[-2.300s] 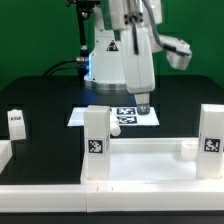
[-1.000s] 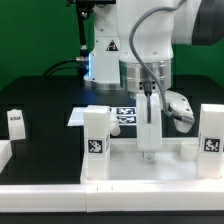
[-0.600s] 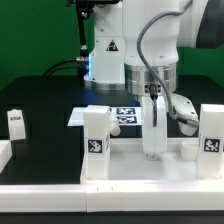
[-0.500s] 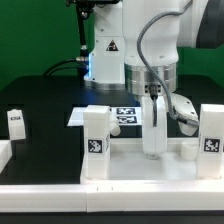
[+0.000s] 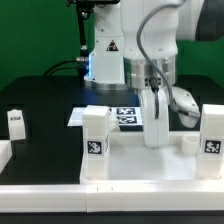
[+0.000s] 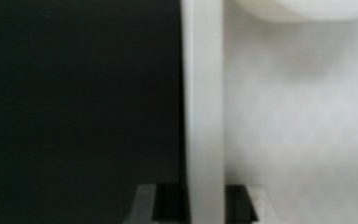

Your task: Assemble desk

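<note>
Desk tabletop lies at the front of the black table, its rear edge lifted a little, rim up, with two tagged legs standing at its corners, one at the exterior view's left and one at its right. Its rear rim is what the coming move turns on. That wall runs across the exterior view from side to side, and the gripper stands straight down on it between the two legs, nearer the right one. In the wrist view the rim passes lengthwise between the dark fingertips, with dark table on one side and the white tabletop floor on the other. A round corner socket sits farther along on the floor side. No gap shows between pads and wall, so the gripper seems clamped narrow on the rim, though the blur leaves some doubt. Any pull should follow or square to that wall. Behind lies the marker board; a loose leg stands well apart at the far left.
</note>
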`<action>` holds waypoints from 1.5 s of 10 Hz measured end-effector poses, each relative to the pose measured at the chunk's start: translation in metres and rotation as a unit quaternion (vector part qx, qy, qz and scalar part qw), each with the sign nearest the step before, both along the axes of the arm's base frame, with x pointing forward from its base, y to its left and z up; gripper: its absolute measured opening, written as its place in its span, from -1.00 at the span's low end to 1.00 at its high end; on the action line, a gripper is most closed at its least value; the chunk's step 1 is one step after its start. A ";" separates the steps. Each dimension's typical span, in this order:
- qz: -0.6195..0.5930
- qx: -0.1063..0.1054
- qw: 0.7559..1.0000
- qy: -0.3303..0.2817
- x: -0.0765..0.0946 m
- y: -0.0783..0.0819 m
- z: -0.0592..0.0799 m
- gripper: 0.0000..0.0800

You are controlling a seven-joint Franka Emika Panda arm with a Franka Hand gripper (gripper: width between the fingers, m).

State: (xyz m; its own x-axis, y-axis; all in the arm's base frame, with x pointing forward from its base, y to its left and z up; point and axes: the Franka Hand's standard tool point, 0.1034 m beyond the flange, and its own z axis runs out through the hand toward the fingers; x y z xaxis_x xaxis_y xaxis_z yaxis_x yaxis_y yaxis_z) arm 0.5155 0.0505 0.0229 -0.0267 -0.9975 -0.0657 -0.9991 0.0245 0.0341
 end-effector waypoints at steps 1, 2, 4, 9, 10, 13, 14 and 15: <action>0.019 0.005 1.000 -0.005 0.000 -0.001 0.010 -0.86; 0.018 0.008 1.000 -0.009 -0.001 -0.001 0.019 -0.86; 0.092 0.010 0.996 -0.010 -0.006 0.000 0.034 -0.86; 0.376 0.006 0.926 -0.032 0.015 -0.018 0.049 -0.86; 0.471 0.000 0.881 -0.047 0.030 -0.025 0.059 -0.86; 0.566 -0.003 0.823 -0.047 0.029 -0.028 0.056 -0.86; 0.619 -0.002 0.784 -0.048 0.032 -0.033 0.055 -0.86; 0.671 -0.004 0.740 -0.051 0.046 -0.045 0.056 -0.86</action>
State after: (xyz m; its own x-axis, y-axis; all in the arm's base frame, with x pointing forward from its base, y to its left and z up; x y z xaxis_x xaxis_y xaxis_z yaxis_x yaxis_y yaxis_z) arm 0.5618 0.0059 0.0785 0.9926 -0.1211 0.0068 -0.1208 -0.9920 -0.0376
